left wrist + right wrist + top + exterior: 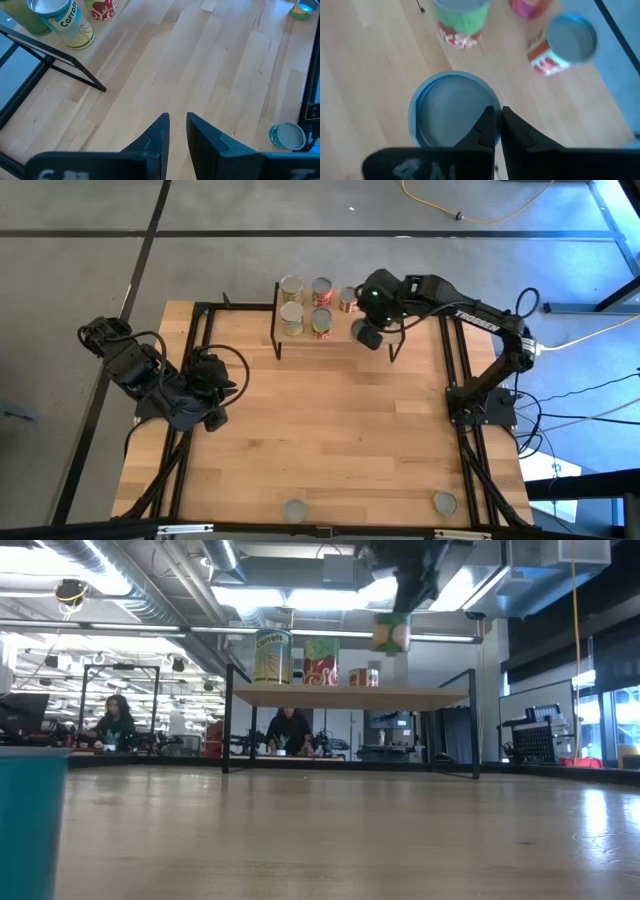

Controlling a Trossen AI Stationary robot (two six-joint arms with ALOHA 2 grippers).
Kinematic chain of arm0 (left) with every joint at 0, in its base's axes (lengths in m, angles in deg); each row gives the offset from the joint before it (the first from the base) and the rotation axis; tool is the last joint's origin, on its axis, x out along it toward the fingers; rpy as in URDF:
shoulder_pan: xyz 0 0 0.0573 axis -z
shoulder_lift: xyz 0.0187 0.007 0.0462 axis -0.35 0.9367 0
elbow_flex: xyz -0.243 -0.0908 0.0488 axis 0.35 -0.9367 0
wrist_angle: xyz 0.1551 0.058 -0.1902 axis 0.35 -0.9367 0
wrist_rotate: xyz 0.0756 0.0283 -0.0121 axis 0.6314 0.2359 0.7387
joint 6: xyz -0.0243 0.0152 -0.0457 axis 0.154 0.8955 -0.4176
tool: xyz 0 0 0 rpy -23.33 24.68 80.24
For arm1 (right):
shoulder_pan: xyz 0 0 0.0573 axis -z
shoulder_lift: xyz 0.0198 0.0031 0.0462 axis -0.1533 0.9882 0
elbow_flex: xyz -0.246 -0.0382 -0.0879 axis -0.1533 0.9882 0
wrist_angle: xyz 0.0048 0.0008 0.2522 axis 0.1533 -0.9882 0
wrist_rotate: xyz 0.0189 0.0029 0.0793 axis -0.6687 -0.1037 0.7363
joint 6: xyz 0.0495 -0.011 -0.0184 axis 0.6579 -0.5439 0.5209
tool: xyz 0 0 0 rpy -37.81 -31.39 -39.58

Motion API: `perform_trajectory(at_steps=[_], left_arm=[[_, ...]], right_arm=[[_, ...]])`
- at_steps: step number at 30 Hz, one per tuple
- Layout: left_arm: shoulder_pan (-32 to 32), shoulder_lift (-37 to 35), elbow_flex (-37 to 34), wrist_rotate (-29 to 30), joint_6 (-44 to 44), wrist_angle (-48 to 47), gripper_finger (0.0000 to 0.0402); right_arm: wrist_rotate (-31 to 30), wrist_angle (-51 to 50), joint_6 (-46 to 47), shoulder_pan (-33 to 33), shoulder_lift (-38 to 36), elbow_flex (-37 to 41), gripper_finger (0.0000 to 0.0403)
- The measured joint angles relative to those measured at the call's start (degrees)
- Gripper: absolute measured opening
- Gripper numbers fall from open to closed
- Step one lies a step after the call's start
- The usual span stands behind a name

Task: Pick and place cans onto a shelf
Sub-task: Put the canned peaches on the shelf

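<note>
The right gripper (367, 333) is hanging over the right part of the shelf (415, 330) at the upper middle of the overhead frame, and its fingers (489, 127) are pinching the rim of a can (447, 112) with a silver top; in the table-level view that held can (391, 634) is showing a green and light label and is floating clear above the shelf board (350, 695), not touching it. Five cans are already standing on the shelf in the overhead frame: a yellow-green one (291, 287) and a red one (321, 290) in the back row, with a smaller red one (347, 300) just to their right, and two more in front, a pale one (292, 318) and a green-and-red one (321, 322). The left gripper (211, 418) is waiting at the left side of the worktop (330, 430), well apart from the shelf, and its fingers (156, 140) are standing narrowly parted around nothing (only bare wood is showing between them). Two further cans are sitting on the worktop near the lower edge of the overhead frame, one (294, 510) at lower centre and one (444, 503) toward the lower right. In the room beyond the table, a seated person (113, 725) is showing at the left of the table-level view.
</note>
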Motion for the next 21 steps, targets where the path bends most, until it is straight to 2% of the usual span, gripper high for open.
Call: perform_trajectory(at_steps=[6,10,21], left_arm=[[0.00,0.00,0.01,-0.02,-0.03,0.00,0.0059],[0.01,0.00,0.00,-0.02,-0.05,0.00,0.0059],[0.02,0.00,0.01,-0.04,-0.08,0.00,0.0059]], right_arm=[[1.55,5.20,-3.05,0.40,4.37,0.00,0.0013],[-0.40,5.34,-4.14,1.41,6.65,0.02,0.0013],[-1.71,7.07,-5.58,3.52,8.56,0.02,0.0012]])
